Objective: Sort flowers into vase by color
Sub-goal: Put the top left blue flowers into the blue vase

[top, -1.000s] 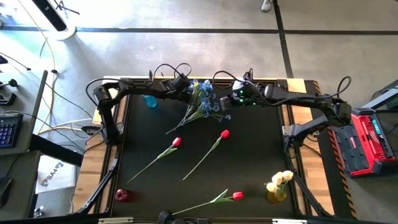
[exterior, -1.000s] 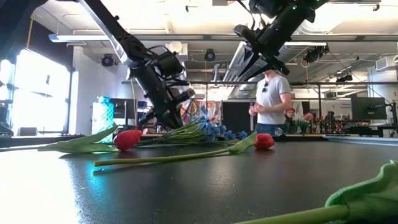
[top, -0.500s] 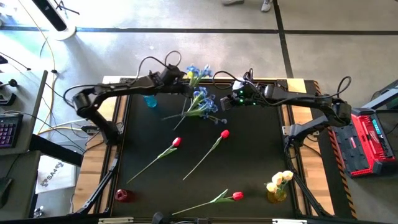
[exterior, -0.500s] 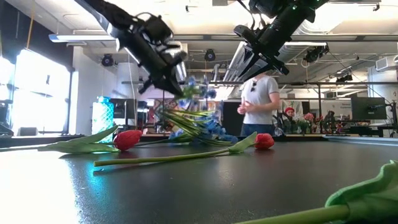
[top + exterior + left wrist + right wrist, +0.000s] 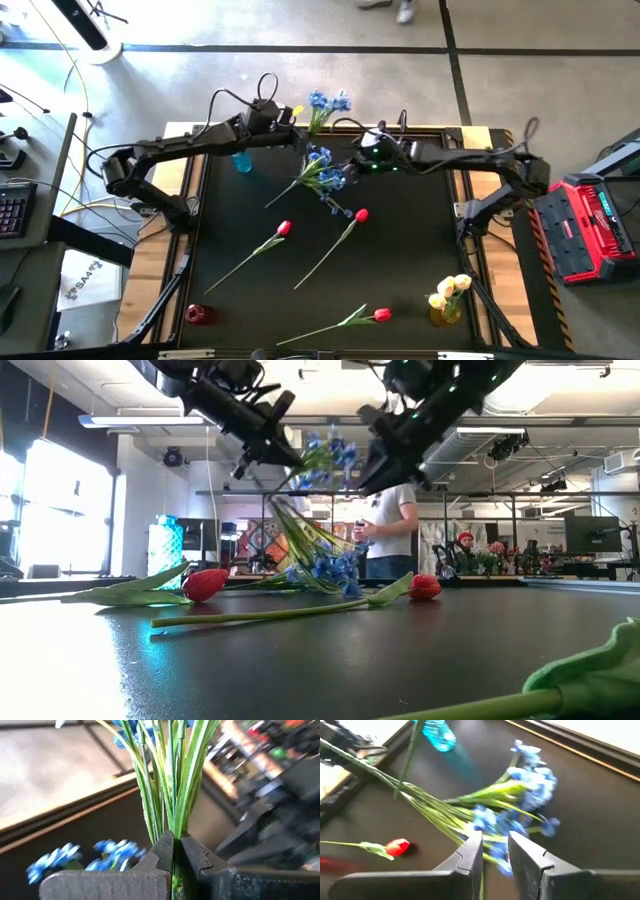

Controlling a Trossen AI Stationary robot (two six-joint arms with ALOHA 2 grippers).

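My left gripper is shut on one blue spray and holds it in the air over the table's far edge. A second blue bunch sits just right of the blue vase. My right gripper is open and empty above that bunch, at its right. Three red tulips lie flat on the black mat. The red vase stands at the near left. Yellow tulips stand in the yellow vase at the near right. My left gripper pinches the spray's bundled green stems between its two fingers, just below where the leaves fan out. The spray is lifted clear, and its blossoms stick out beyond the fingertips. My right gripper has nothing between its fingers; the second bunch is below and beyond the fingertips. The fingers slant down from the table's right. The bunch is tilted, stem ends raised and blossoms low by the table.
A person stands beyond the table's far edge. Cables loop over both arms at the far edge. The mat's middle and near part hold only the tulips and the red and yellow vases. A red case sits off the table's right side.
My left gripper has risen and moved toward the far edge, tipping up. It has drawn one blue spray out of the bunch and lifted it clear. My right gripper has shifted a little toward the table's left, empty, above the rest of the bunch, whose stem ends have come up off the mat.
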